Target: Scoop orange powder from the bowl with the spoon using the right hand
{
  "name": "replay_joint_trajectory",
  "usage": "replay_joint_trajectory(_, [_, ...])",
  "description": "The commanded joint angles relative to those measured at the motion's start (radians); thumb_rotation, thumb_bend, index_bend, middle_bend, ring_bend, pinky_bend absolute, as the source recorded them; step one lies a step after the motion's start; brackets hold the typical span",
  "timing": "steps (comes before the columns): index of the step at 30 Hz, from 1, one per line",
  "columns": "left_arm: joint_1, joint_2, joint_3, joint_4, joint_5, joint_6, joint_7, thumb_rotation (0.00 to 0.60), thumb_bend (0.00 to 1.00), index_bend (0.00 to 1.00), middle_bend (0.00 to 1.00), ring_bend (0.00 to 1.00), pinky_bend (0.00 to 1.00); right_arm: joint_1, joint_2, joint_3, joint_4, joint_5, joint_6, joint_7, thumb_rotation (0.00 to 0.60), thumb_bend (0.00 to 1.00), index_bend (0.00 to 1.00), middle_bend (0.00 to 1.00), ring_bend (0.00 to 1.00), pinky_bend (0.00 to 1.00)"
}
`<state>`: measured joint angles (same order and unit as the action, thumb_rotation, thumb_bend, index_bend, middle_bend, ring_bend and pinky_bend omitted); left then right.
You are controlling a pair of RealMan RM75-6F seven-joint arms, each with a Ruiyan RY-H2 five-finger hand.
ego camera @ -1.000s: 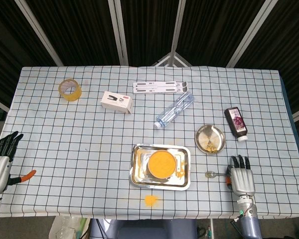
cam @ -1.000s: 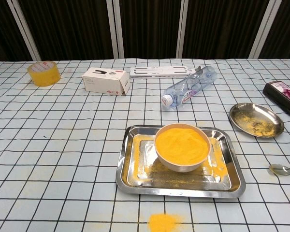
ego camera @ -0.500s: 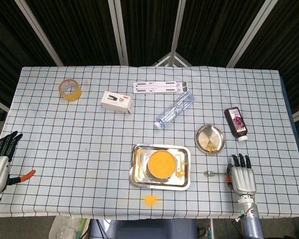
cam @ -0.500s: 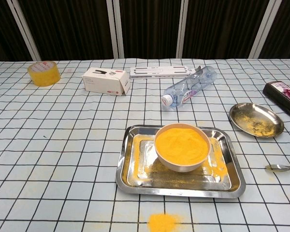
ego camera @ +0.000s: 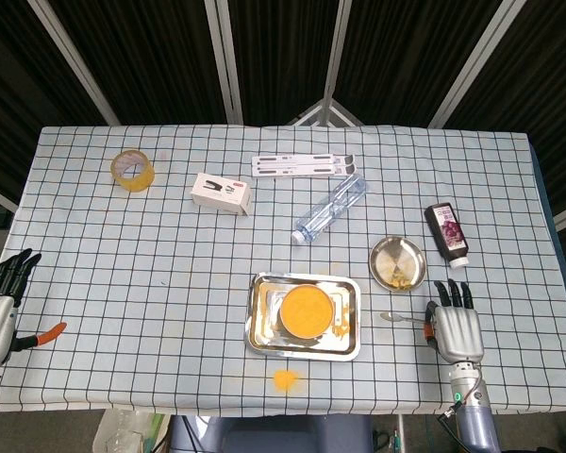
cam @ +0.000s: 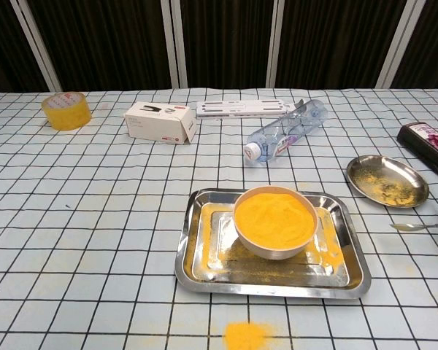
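A white bowl (ego camera: 307,310) heaped with orange powder (cam: 274,216) stands in a steel tray (ego camera: 260,340) near the table's front middle. To its right, my right hand (ego camera: 456,326) holds the handle end of a metal spoon (ego camera: 401,318). The spoon points left toward the tray, its small bowl end (cam: 403,227) showing at the right edge of the chest view. The hand itself is outside the chest view. My left hand (ego camera: 0,302) hangs at the table's front left edge with fingers spread and nothing in them.
A small steel dish (ego camera: 397,262) dusted with powder sits behind the spoon, beside a dark bottle (ego camera: 447,233). Spilled powder (ego camera: 285,378) lies before the tray. A plastic bottle (ego camera: 331,208), white box (ego camera: 221,192), tape roll (ego camera: 132,169) and a white folded stand lie farther off.
My right hand has shifted slightly away from the front edge, carrying the spoon. The spoon's tip has moved left toward the tray. The left hand has stayed put.
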<state>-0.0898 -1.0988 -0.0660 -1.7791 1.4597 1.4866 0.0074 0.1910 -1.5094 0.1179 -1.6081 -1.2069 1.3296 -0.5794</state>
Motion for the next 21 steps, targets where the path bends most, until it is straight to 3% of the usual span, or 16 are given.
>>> replay_joint_trajectory(1, [0.0, 0.001, 0.0, 0.002, 0.001, 0.0, -0.005, 0.6, 0.0, 0.0, 0.0, 0.0, 0.0, 0.015, 0.019, 0.022, -0.061, 0.007, 0.011, -0.032, 0.6, 0.52, 0.63, 0.16, 0.0, 0.0])
replay_joint_trajectory(10, [0.001, 0.003, 0.003, 0.007, 0.011, 0.002, -0.017, 0.6, 0.0, 0.0, 0.0, 0.0, 0.0, 0.051, 0.011, 0.065, -0.199, 0.04, 0.047, -0.144, 0.6, 0.53, 0.63, 0.16, 0.0, 0.0])
replay_joint_trajectory(21, [0.003, 0.008, 0.008, 0.013, 0.015, -0.002, -0.048, 0.6, 0.0, 0.0, 0.0, 0.0, 0.0, 0.114, -0.128, 0.039, -0.212, 0.059, 0.057, -0.31, 0.6, 0.53, 0.63, 0.16, 0.0, 0.0])
